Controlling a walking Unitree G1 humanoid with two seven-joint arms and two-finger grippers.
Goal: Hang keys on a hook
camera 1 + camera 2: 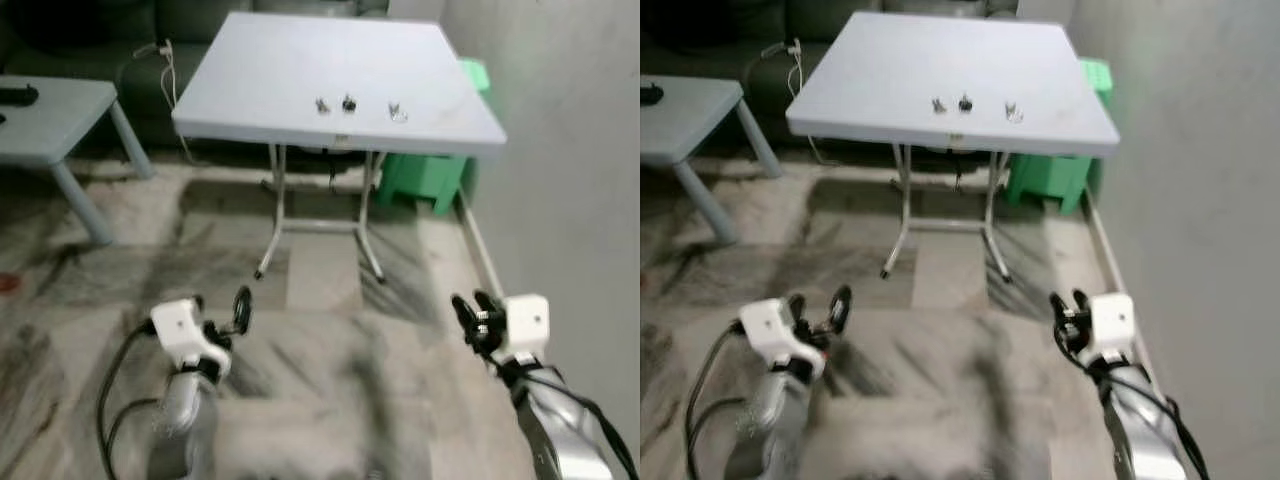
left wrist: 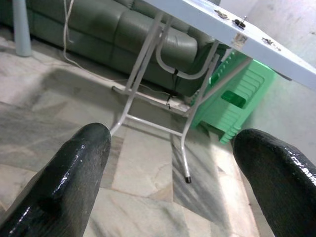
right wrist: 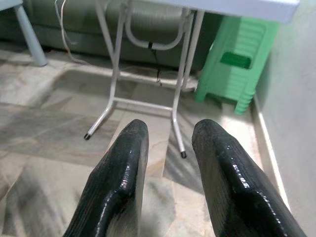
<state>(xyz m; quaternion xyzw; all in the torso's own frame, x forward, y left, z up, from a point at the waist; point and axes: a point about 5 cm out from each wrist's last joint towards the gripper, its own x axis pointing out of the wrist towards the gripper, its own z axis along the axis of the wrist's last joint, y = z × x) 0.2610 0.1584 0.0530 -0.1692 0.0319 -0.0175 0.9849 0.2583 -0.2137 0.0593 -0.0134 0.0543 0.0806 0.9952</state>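
Marble floor underfoot; white folding table [image 1: 300, 80] ahead of both our grippers. Keys [image 1: 349, 104] lie on its near edge, well apart from us. Left gripper [image 2: 173, 163] gapes wide, empty; right gripper [image 3: 168, 148] narrowly parted, empty. Approach step, we judge: next, walk closer, then reach up.

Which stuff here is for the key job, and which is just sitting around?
For the job:
- small metal things, likely keys, on the folding table
- left gripper, jaws open
- right gripper, jaws a little apart

Just lying about:
- green stool
- sofa
- low grey table
- white cable
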